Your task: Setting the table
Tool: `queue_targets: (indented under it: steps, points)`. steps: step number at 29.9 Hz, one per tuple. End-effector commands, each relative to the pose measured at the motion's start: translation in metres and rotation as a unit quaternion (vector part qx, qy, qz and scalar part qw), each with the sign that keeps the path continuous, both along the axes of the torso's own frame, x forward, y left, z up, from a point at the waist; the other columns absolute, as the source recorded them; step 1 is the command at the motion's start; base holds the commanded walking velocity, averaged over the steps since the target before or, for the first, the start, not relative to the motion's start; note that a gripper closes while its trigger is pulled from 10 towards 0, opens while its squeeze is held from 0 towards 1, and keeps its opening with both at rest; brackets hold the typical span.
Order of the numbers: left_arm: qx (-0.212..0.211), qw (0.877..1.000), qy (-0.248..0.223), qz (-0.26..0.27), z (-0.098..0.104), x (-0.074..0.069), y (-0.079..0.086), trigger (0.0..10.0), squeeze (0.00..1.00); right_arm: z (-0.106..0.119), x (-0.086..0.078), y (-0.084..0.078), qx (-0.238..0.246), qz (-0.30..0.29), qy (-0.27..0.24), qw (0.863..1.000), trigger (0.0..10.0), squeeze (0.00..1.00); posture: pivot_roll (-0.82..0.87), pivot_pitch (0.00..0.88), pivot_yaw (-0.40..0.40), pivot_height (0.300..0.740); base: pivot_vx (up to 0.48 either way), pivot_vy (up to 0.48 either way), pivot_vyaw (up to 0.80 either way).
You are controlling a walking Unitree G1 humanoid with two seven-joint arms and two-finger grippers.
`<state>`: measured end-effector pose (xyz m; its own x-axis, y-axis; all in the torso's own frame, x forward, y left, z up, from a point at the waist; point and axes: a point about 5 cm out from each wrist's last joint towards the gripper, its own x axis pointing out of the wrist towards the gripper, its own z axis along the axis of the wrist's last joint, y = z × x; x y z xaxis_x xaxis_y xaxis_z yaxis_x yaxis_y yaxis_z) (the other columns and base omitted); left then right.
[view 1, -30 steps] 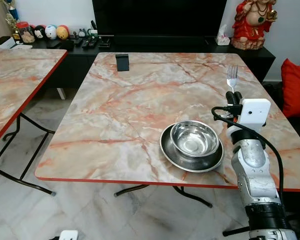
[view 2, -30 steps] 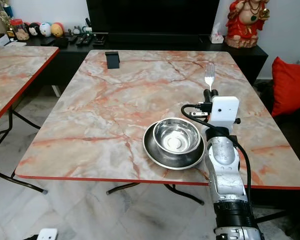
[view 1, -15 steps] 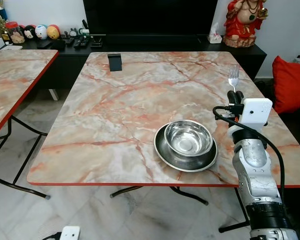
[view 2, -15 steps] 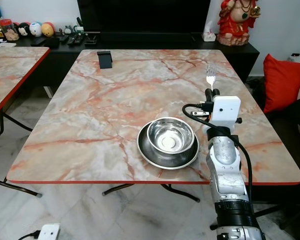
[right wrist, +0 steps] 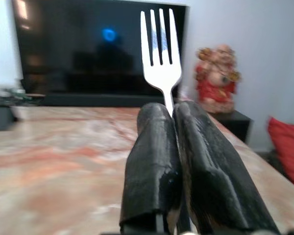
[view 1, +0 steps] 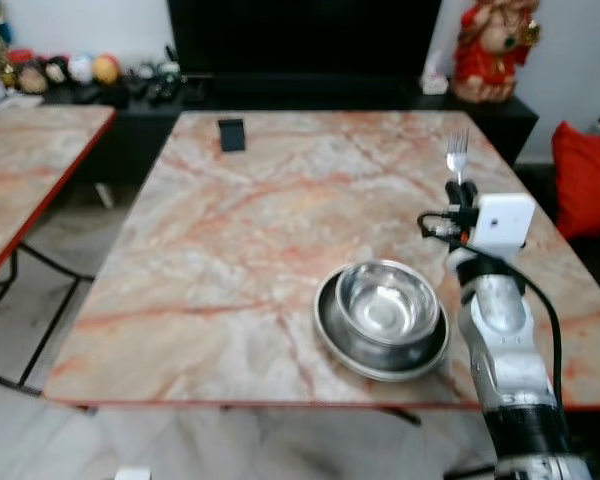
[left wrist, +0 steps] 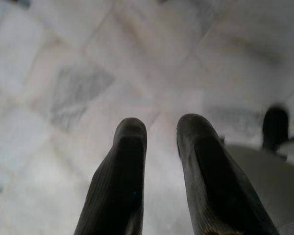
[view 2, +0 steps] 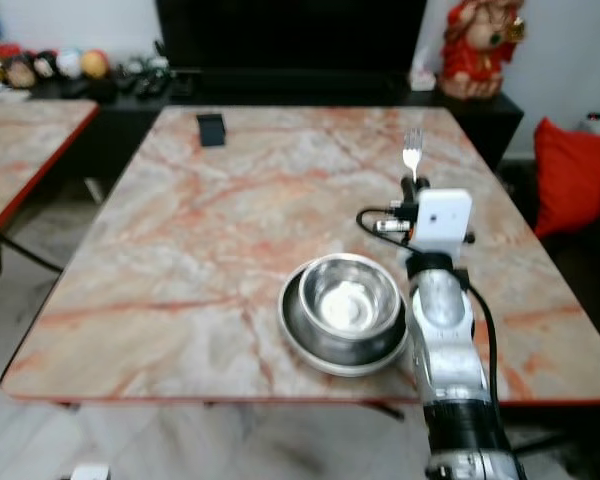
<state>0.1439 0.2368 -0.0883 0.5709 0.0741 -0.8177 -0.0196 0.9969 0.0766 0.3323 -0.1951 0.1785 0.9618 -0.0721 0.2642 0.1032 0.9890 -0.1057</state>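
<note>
Currently the right gripper [right wrist: 172,115] is clamped on the handle of a fork [right wrist: 159,46], tines pointing up, held above the marble table [view 1: 240,230] toward its right edge. Just beside the arm, a steel bowl [view 1: 386,300] sits inside a steel plate [view 1: 335,335] near the front edge, right of centre. A small black object [view 1: 231,133] stands near the far left corner. Over the tiled floor [left wrist: 63,73], the left gripper [left wrist: 159,134] hangs with fingers slightly apart, holding nothing.
</note>
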Motion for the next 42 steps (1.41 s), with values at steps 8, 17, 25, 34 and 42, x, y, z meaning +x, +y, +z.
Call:
queue_targets:
  steps: [8, 17, 25, 34, 42]
  points:
    - [0.001, 1.000, 0.015, 0.003, -0.002, -0.012, 0.009, 10.0, 0.00, 0.007, 0.000, -0.011, -0.009, -0.025, 0.008, 1.000, 10.0, 0.00, -0.09, 0.000, -0.003, 0.740, 0.000, 0.000, 0.00]
    - [-0.013, 1.000, 0.011, -0.018, -0.006, -0.003, -0.023, 10.0, 0.00, 0.009, -0.009, -0.043, -0.038, -0.079, 0.133, 0.987, 10.0, 0.00, -0.12, 0.000, 0.000, 0.740, 0.000, 0.000, 0.00]
    - [-0.012, 1.000, 0.011, -0.018, -0.005, -0.001, -0.021, 10.0, 0.00, -0.026, -0.031, -0.057, -0.008, -0.084, 0.271, 0.959, 10.0, 0.00, -0.12, 0.000, 0.000, 0.740, 0.000, 0.000, 0.00]
    - [-0.006, 1.000, 0.009, -0.010, -0.002, -0.003, -0.003, 10.0, 0.00, -0.049, -0.040, -0.058, 0.036, -0.045, 0.364, 0.930, 10.0, 0.00, -0.12, 0.000, -0.011, 0.740, 0.000, 0.000, 0.00]
    - [-0.006, 1.000, 0.003, -0.010, -0.001, -0.002, -0.003, 10.0, 0.00, -0.058, -0.036, -0.057, 0.021, -0.022, 0.389, 0.921, 10.0, 0.00, -0.11, 0.000, -0.012, 0.740, 0.000, 0.000, 0.00]
